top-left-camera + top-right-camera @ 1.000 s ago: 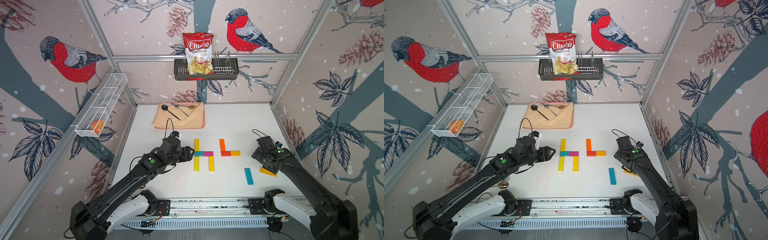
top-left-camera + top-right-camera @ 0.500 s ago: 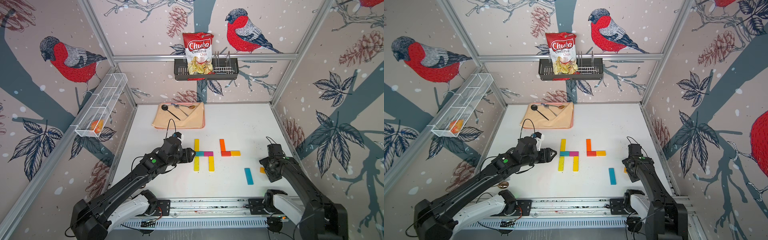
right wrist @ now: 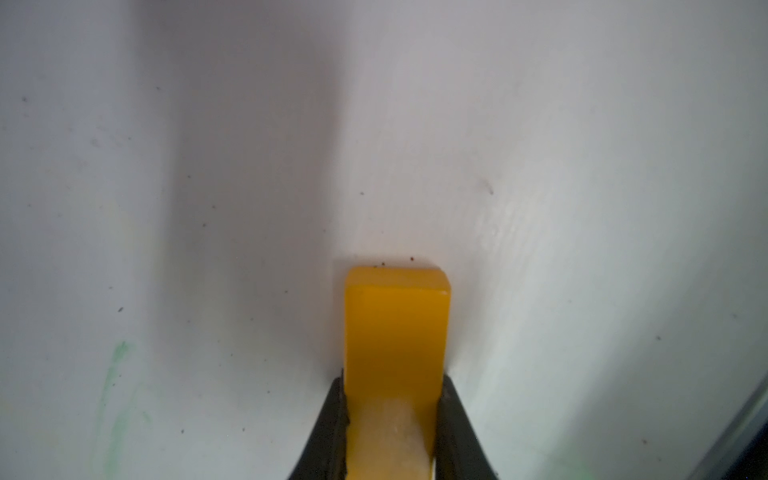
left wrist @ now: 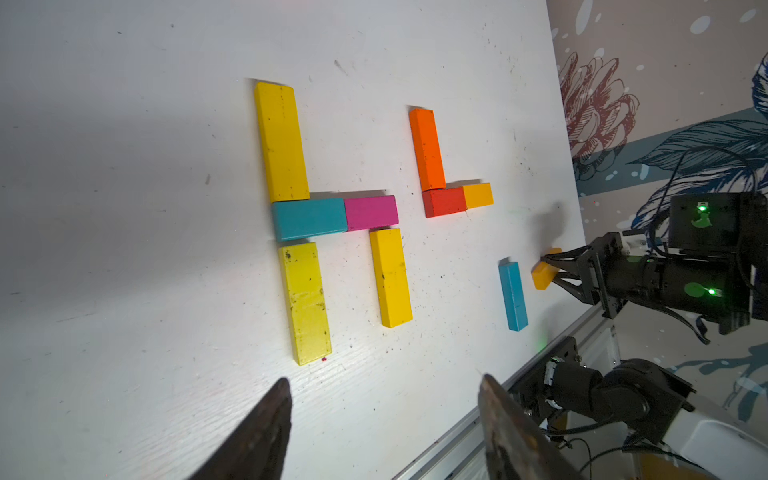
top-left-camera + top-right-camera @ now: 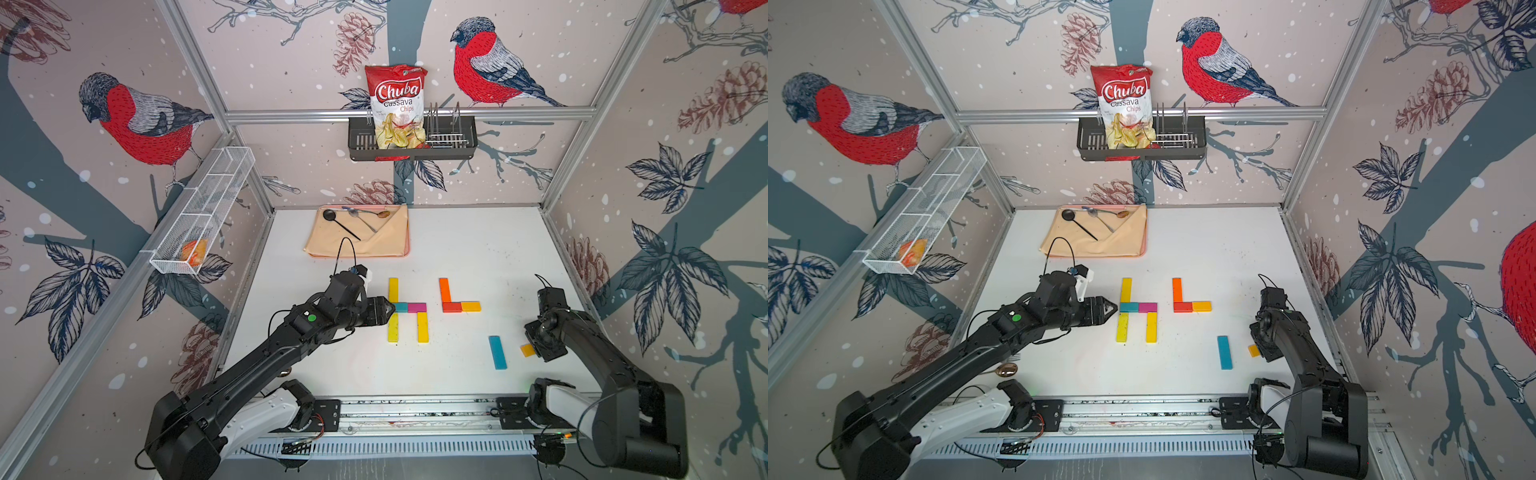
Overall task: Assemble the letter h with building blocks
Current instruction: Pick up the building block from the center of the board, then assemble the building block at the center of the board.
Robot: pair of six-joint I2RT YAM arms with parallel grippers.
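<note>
Gripping one end of a long, flat amber building block (image 3: 397, 324), my right jaws are pinched against its two long sides. The block sits near the right edge of the white surface (image 5: 457, 249), and its far end appears to rest on it. A long teal-blue block (image 5: 497, 352) lies loose just beside it.

My left jaws are spread and empty, hovering just beside the five-block h (image 5: 407, 309) of yellow, teal and magenta pieces, which looks complete. To its right stands an unfinished figure: a long orange block (image 5: 444, 289) upright, with a short red block (image 5: 451, 306) and a short amber block (image 5: 471, 306) touching as a crossbar.

I judge this to be the pick-up for one leg of that second figure. Next I need to lift cleanly, carry the block over, turn it parallel to the orange one and set it under the crossbar without nudging the placed pieces.
</note>
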